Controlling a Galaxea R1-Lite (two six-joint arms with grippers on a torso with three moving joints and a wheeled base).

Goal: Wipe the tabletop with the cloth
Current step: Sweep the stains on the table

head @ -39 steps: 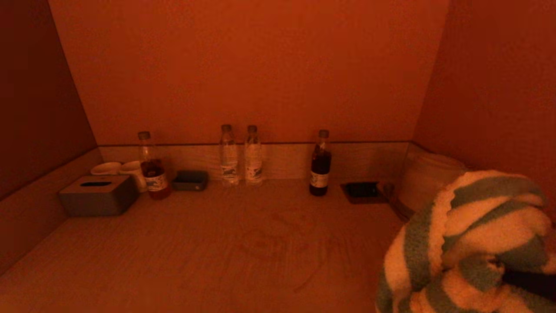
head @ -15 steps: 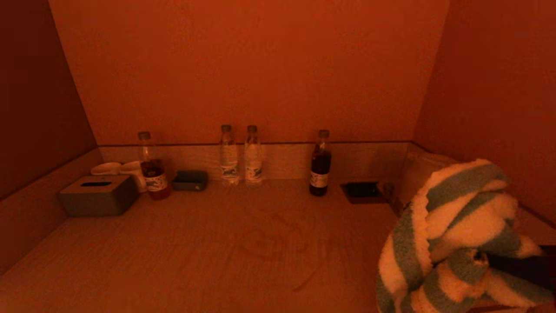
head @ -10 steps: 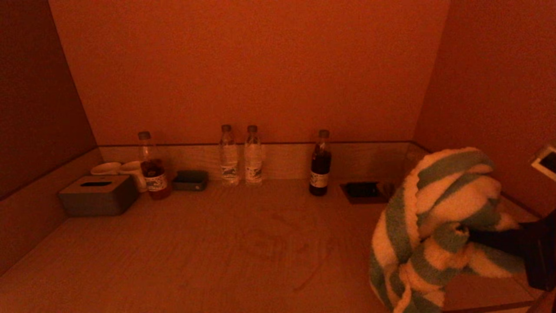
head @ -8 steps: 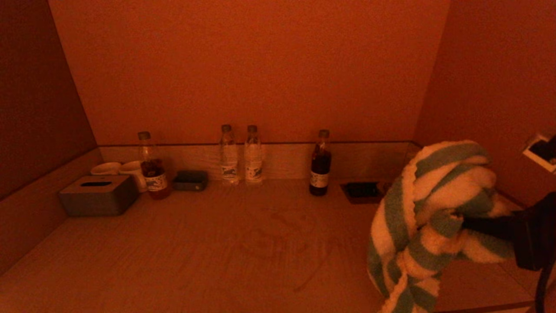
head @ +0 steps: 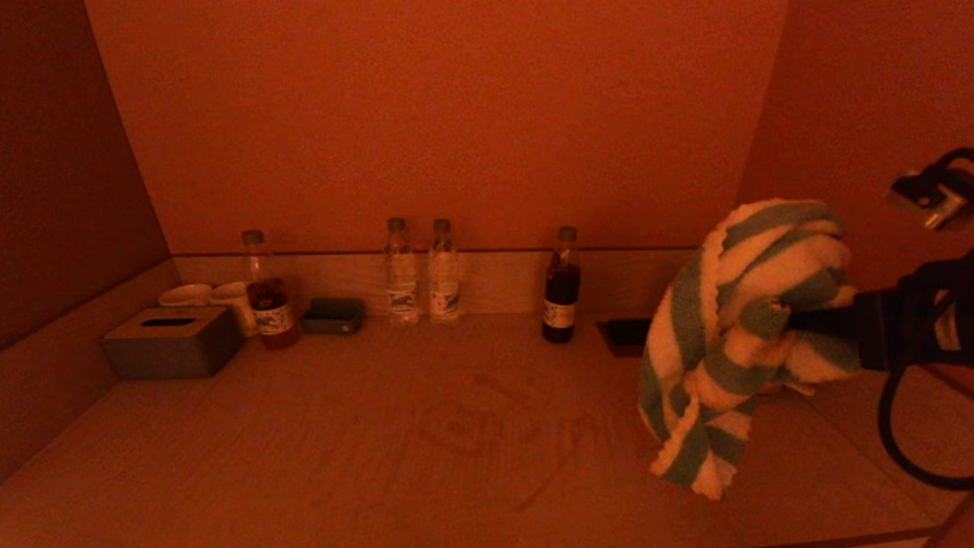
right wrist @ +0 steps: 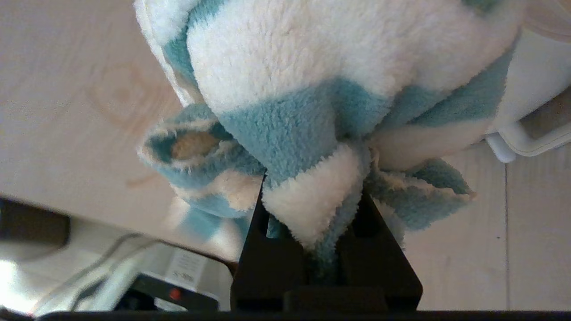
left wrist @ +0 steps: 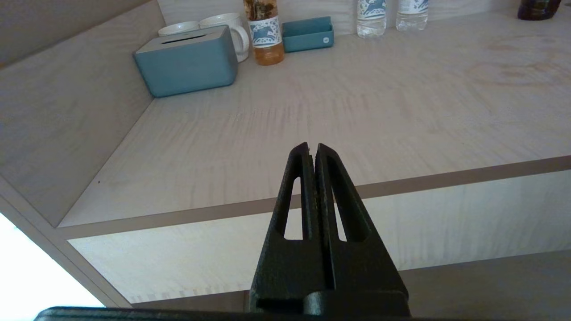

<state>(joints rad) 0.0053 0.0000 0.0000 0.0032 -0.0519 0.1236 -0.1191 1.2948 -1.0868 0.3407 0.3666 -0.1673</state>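
Observation:
A blue-and-white striped fluffy cloth [head: 742,320] hangs bunched in the air above the right side of the light wooden tabletop [head: 304,449]. My right gripper [head: 799,321] is shut on the cloth [right wrist: 312,89] and holds it clear of the table; its fingertips are buried in the cloth in the right wrist view [right wrist: 312,200]. A faint reddish stain [head: 494,422] marks the middle of the tabletop, left of the cloth. My left gripper [left wrist: 311,149] is shut and empty, parked in front of the table's front edge.
Along the back wall stand a tissue box [head: 171,342], two mugs [head: 213,298], a tea bottle [head: 266,293], a small tray [head: 333,315], two water bottles [head: 421,272], a dark bottle [head: 561,288] and a dark tray [head: 625,333]. Walls close both sides.
My right gripper has lifted the cloth up and moved it left and farther in over the table. The cloth's lower end now hangs free above the surface.

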